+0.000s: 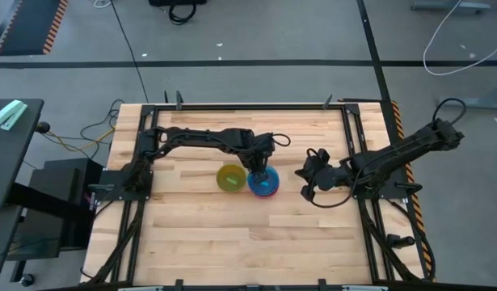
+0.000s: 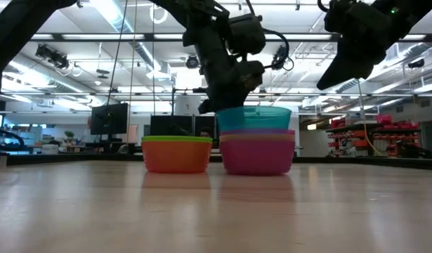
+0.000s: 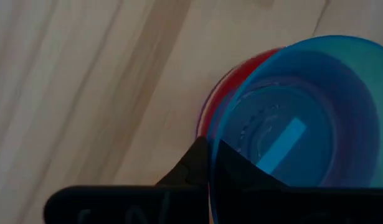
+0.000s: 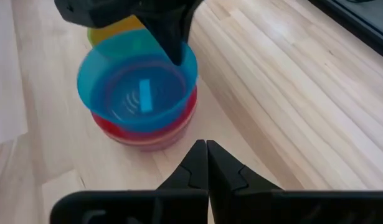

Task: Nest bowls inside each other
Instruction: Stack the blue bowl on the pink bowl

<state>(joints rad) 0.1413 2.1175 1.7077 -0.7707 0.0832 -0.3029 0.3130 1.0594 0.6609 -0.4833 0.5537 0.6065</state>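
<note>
The blue bowl (image 4: 138,93) is uppermost in a stack, partway inside a purple bowl (image 2: 256,132) that sits in a pink-red bowl (image 2: 256,156) on the table. My left gripper (image 3: 210,146) is over this stack, shut on the blue bowl. Beside it, toward the table's left, stands a second stack: an orange bowl (image 2: 177,158) with a green bowl (image 2: 177,139) in it and a yellow bowl (image 1: 230,178) inside. My right gripper (image 4: 207,144) hangs shut above the table, to the right of the blue bowl, touching nothing. My left gripper pinches the blue bowl's rim (image 3: 221,127) on its far side, one finger inside the bowl and one outside. The fingers (image 4: 172,43) come from above, pointing down. The bowl is nearly upright, its lower part inside the purple bowl; whether it rests there I cannot tell.
Bare wooden tabletop (image 1: 232,234) spreads across the near half and to both sides of the two stacks. A black metal frame (image 1: 248,107) borders the table. The right arm (image 1: 393,153) reaches in from the table's right edge.
</note>
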